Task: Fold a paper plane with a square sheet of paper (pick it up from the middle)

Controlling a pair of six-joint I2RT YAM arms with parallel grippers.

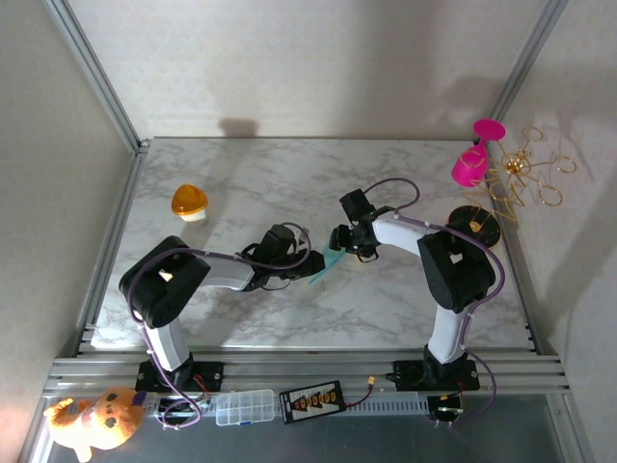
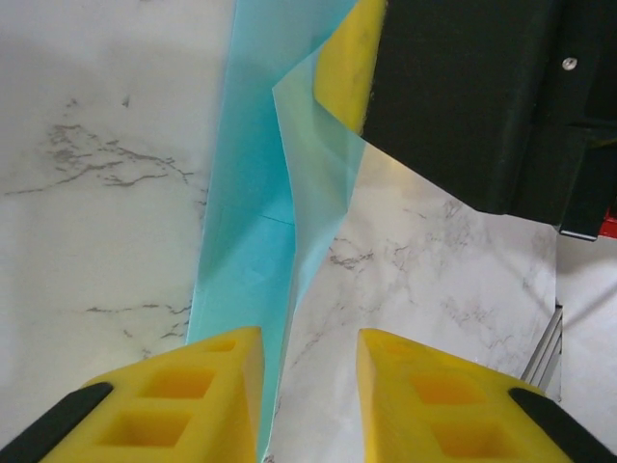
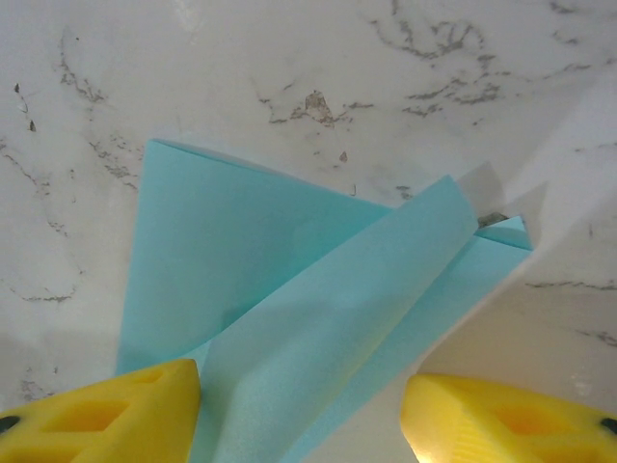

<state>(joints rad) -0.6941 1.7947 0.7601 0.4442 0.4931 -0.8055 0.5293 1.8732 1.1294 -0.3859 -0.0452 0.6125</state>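
A white marble-patterned counter with grey veins sits between plain off-white walls on three sides. Silver aluminium posts rise at the back corners, and a slotted aluminium rail runs along the near edge. Soft light leaves a faint shadow on the back wall.

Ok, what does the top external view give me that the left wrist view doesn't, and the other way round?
Top external adds the layout: left claw and right claw meeting at the teal paper mid-table, with the orange dome far left and a pink object far right. Left wrist adds detail: the left claw stands open, and the paper's folded layers run from between its fingers up to the right claw's yellow finger. Both share the paper, both claws and the marble table.
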